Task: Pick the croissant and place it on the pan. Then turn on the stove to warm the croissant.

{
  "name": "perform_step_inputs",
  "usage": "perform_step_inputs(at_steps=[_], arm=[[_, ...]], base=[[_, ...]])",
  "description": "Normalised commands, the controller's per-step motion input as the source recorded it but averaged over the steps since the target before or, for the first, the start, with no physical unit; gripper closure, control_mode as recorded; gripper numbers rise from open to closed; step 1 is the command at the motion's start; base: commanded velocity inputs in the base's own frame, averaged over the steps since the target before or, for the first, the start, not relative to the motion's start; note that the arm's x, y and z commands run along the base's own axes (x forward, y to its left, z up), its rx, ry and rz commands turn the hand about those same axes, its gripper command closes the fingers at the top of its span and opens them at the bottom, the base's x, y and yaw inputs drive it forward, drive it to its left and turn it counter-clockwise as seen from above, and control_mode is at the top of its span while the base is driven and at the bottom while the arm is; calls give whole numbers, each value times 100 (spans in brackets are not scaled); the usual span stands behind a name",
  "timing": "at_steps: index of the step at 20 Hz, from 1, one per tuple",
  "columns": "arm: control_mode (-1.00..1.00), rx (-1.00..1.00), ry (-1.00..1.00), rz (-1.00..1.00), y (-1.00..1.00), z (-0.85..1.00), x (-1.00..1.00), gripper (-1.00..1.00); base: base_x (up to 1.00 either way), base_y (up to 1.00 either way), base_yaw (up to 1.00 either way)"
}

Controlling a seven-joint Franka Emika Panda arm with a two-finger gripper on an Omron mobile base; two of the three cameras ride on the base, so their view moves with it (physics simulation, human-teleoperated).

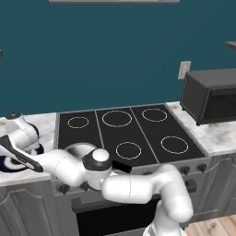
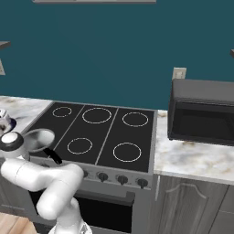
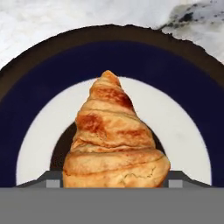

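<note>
One small golden-brown ridged croissant [image 3: 114,140], bottom centre of the hand view, lying on a round dark blue plate with white ring [image 3: 183,127]; dark finger tips [image 3: 177,178] flank its base, whether they pinch it yet cannot be told. One two-finger gripper [image 1: 18,150], left edge of the left base view, over the plate. One shiny silver-grey frying pan [image 2: 40,137], left of the right base view, on the black glass stove [image 2: 109,132]. Step in hand: picking. Next, by judgement: secure grip, lift, carry to pan.
</note>
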Motion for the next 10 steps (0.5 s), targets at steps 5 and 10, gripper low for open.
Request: perform_step_inputs(at_steps=[5, 10], arm=[[-100, 1, -10, -39, -74, 50, -7, 100], [-100, 10, -12, -57, -53, 32, 0, 100]], base=[[0, 0, 0], [0, 0, 0]])
